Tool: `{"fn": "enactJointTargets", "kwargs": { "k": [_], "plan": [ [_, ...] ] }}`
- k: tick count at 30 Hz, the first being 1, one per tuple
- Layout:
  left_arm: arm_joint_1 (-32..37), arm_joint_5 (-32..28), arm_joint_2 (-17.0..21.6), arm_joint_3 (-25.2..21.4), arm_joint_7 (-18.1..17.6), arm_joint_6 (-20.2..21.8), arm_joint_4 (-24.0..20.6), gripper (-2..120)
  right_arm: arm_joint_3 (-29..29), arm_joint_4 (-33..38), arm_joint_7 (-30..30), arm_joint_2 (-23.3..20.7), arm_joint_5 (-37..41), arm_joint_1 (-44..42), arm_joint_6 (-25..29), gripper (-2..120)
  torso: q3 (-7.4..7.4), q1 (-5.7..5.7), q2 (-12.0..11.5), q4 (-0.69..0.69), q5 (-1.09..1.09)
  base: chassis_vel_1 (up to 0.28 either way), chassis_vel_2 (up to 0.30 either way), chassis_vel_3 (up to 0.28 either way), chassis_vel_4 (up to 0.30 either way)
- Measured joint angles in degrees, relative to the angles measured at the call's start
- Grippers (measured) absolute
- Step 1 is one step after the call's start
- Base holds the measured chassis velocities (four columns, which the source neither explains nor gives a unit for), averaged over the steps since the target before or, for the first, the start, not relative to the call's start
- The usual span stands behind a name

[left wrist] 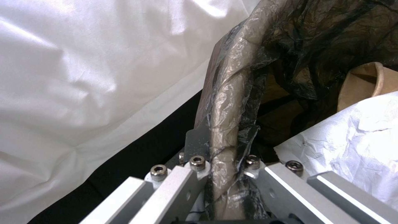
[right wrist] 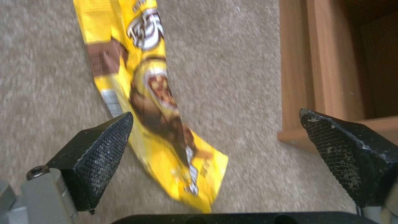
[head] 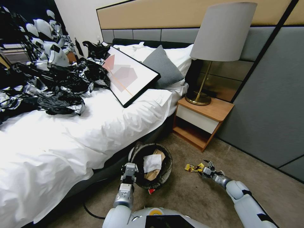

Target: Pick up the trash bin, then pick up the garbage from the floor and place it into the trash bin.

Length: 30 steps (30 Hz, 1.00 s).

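The trash bin, round with a black bag liner, stands on the carpet against the bed. My left gripper is shut on its near rim; in the left wrist view the fingers clamp the liner-covered rim. Inside the bin lie a white paper scrap and a brown paper bag. A yellow wrapper lies flat on the carpet right of the bin. My right gripper hovers open over one end of the wrapper, its black pads spread wide on either side. A red scrap peeks out at the bin's base.
The bed fills the left, with a heap of glossy black bags and a framed picture on it. A wooden nightstand with a lamp stands beyond the wrapper. A black cable runs over the carpet.
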Motion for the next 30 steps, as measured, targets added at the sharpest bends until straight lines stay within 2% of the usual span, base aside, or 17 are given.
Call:
{"fn": "enactJointTargets", "kwargs": {
  "k": [8,21,28,30],
  "plan": [
    [-0.09,0.09,-0.18,0.07,-0.01,0.01,0.11,0,-1.41,-0.28,-0.39,0.73,0.05,0.97,0.47,100,0.00,0.00,0.00,0.00,0.00,0.000,0.000,0.000,0.000],
    [0.32,0.56,-0.52,0.05,-0.07,0.03,0.09,0,-2.27,-6.85,-0.70,6.04,-2.46,4.92,2.03,100,0.00,0.00,0.00,0.00,0.00,0.000,0.000,0.000,0.000],
    [0.47,0.57,-0.50,-0.06,-0.11,0.03,0.08,0,-2.33,-10.85,-0.59,7.15,-2.84,6.71,2.88,100,0.00,0.00,0.00,-0.01,-0.01,0.000,0.000,0.000,0.000],
    [0.47,0.58,-0.49,-0.06,-0.14,0.03,0.08,0,-2.25,-12.29,-0.55,7.43,-2.55,7.44,3.25,99,-0.01,0.00,0.01,-0.01,-0.07,0.000,0.000,0.000,0.000]
  ]
}}
